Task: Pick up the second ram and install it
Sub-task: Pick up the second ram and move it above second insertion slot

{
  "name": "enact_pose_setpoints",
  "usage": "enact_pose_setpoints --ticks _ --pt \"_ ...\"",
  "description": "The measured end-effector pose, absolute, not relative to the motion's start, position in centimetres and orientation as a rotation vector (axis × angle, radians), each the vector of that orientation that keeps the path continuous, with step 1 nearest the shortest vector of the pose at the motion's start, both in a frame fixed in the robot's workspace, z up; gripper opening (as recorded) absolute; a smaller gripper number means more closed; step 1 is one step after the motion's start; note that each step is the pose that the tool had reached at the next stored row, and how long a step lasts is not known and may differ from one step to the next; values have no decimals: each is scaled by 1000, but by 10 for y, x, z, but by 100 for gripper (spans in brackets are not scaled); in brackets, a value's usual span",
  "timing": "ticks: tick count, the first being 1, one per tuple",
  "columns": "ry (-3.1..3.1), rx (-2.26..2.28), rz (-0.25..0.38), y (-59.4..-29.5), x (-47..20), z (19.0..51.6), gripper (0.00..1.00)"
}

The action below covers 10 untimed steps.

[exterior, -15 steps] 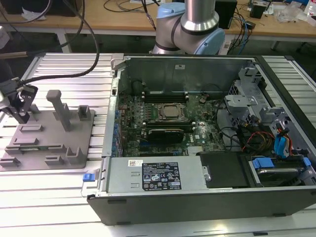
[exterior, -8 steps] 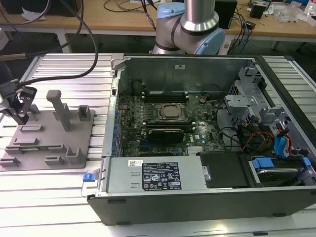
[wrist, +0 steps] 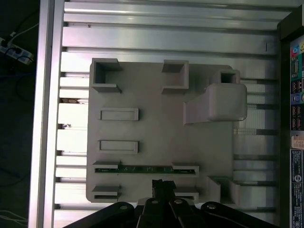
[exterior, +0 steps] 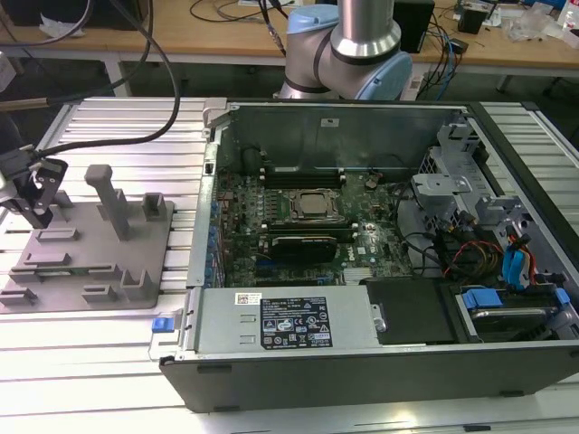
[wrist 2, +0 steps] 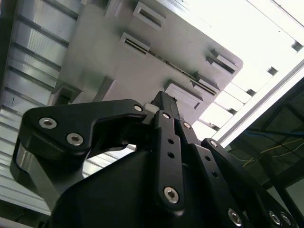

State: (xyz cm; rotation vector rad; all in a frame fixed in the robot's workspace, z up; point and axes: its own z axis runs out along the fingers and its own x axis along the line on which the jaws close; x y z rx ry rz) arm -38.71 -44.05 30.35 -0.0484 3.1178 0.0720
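"Wooden benches [exterior: 181,41] run along the back wall, and a ribbed aluminium table [exterior: 118,127] sits under everything. What's on it?"

"An open computer case [exterior: 362,362] on the exterior view's right. Its motherboard [exterior: 298,226] is exposed, with the processor socket [exterior: 312,206] in the middle. Just beside the case, on the left, is a grey fixture plate [exterior: 136,262] with 1 tall post [exterior: 110,194] and several low blocks."

"And the second ram [wrist: 145,169]?"

"It's on the plate, not in the case. In the first wrist view it's a thin green stick standing on edge in the long slot, with 2 end brackets around it."

"Anything in the way?"

"A thick black cable [exterior: 172,108] swings across the table toward the gripper [exterior: 40,210], but it's clear of the slot. The post is well apart from the slot too."

"How's the arm [exterior: 362,45] sitting?"

"Its base is behind the case. The gripper hangs pointing down over the plate's left end. In the first wrist view its fingertips [wrist: 159,186] are just beside the stick's middle. They're not touching it. The 2 fingers look pressed together, with nothing between them."
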Motion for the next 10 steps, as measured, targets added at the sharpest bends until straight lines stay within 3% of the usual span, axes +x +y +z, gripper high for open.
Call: enact_pose_setpoints --ticks 10 --pt "3100 -380 75 -441 -387 302 8"
